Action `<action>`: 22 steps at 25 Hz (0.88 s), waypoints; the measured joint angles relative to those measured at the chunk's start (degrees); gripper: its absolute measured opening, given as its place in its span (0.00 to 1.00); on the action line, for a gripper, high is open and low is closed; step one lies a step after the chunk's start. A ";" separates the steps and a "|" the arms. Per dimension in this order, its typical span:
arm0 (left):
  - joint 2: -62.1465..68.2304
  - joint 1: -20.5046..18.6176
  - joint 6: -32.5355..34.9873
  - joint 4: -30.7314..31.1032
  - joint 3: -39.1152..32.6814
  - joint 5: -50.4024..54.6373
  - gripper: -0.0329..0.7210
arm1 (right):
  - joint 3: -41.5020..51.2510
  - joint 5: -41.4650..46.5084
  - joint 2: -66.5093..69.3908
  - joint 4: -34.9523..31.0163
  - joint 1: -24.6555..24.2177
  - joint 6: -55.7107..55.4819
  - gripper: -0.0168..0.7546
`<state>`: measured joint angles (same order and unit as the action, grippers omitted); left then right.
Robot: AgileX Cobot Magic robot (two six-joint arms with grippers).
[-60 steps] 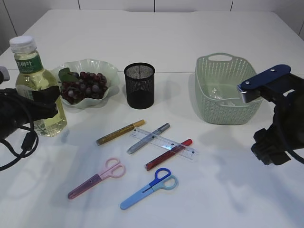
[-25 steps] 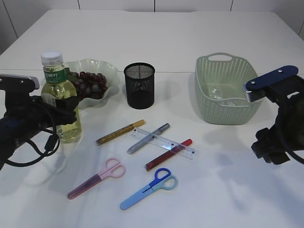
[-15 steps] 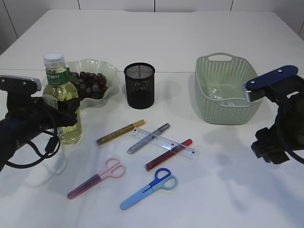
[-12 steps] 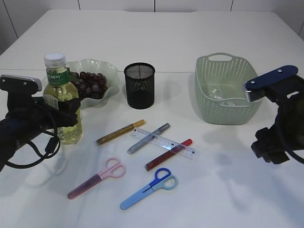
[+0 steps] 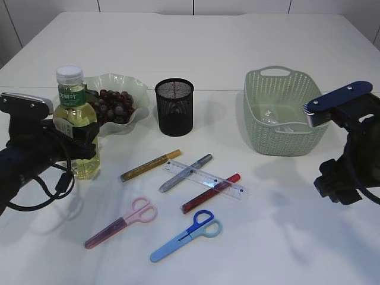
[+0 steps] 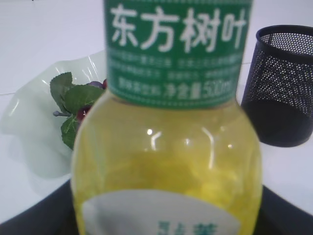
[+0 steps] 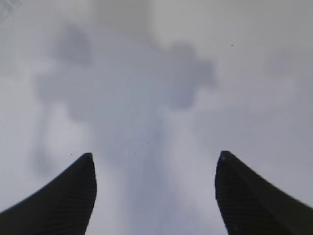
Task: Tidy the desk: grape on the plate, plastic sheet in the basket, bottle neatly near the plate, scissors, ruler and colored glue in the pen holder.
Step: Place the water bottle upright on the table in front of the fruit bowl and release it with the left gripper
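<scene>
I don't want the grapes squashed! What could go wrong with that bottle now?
The bottle, upright in the left gripper, is tall and right beside the plate of grapes. Letting go badly might tip it onto them. A sideways swing might also bump the pen holder close by.

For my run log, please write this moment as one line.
left gripper: shut on bottle | bottle: upright beside plate | right gripper: open, empty | pen holder: empty
</scene>
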<state>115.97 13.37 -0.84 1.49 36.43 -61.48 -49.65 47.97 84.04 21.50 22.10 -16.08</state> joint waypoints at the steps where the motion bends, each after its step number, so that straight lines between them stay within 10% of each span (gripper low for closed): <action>1: 0.04 0.00 0.12 0.00 0.00 -0.12 0.70 | 0.00 0.00 0.00 0.00 0.00 0.00 0.78; 22: 0.13 0.00 0.84 -7.01 0.00 -0.33 0.70 | 0.00 -0.04 0.00 0.58 0.00 -0.03 0.78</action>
<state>116.10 13.37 0.00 -5.53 36.43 -61.81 -49.65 47.93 84.04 22.08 22.10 -16.11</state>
